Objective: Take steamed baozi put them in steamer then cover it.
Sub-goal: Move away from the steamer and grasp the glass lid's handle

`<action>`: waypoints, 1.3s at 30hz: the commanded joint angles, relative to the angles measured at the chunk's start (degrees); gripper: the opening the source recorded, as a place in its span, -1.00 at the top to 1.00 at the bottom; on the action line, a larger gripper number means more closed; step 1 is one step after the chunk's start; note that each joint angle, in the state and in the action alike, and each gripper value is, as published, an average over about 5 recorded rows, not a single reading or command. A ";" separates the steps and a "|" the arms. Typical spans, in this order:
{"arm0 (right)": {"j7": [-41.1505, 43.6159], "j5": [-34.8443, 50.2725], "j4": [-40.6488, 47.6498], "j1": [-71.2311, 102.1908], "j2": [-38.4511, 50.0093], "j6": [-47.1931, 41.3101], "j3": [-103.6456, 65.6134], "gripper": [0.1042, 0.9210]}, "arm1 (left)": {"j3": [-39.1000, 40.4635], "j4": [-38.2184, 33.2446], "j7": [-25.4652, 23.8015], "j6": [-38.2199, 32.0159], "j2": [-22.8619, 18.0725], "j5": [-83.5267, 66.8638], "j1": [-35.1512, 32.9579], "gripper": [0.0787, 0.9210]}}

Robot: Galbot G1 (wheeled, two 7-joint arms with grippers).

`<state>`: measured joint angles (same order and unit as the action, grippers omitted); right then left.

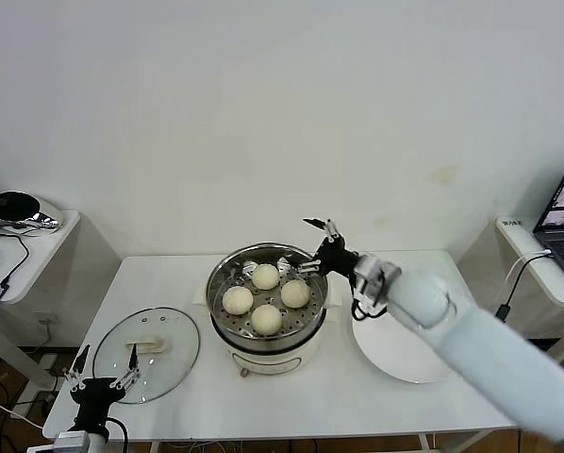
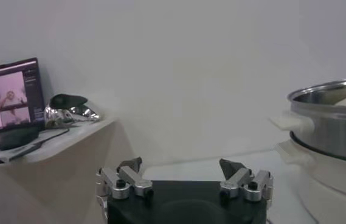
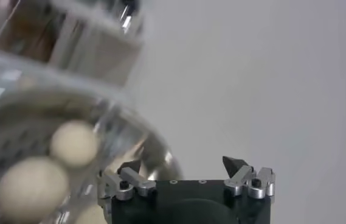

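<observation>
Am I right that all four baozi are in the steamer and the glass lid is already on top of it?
Not quite. The four baozi are in the steamer, but the glass lid is not on it. The head view shows it lying flat on the table to the robot's left of the steamer, by the open left gripper. The pot stands uncovered.

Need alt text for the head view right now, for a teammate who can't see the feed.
Four baozi sit in the uncovered steamer at table centre, the open right gripper at its far right rim. The glass cover lies on the table to the left, near the open left gripper; a white plate lies right.
</observation>
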<state>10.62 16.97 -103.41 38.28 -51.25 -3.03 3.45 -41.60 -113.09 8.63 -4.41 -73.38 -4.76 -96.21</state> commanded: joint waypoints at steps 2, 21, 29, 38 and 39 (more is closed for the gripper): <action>0.73 -8.25 -5.01 46.78 -26.36 16.53 -54.55 -0.76 | -1.75 4.77 2.51 -3.99 2.21 33.89 0.43 -0.77; -6.26 -8.60 -4.80 52.01 -33.12 10.88 -65.42 -0.76 | 1.60 26.74 2.94 -8.20 12.77 73.21 12.25 -0.77; -6.54 -9.54 -4.26 52.13 -33.97 11.28 -65.71 -0.76 | 5.05 31.48 3.10 -7.71 13.11 73.69 18.57 -0.77; -7.00 -10.10 -3.91 52.46 -34.43 11.68 -64.97 -0.76 | 7.12 32.75 2.99 -7.35 13.00 73.87 22.17 -0.77; -7.00 -10.12 -3.81 52.48 -34.40 11.73 -64.96 -0.76 | 7.35 32.90 2.88 -7.29 13.01 73.83 22.52 -0.77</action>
<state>4.27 7.29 -107.31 89.27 -84.41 8.45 -59.40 -36.49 -83.98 11.76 -11.52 -61.03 65.29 -78.77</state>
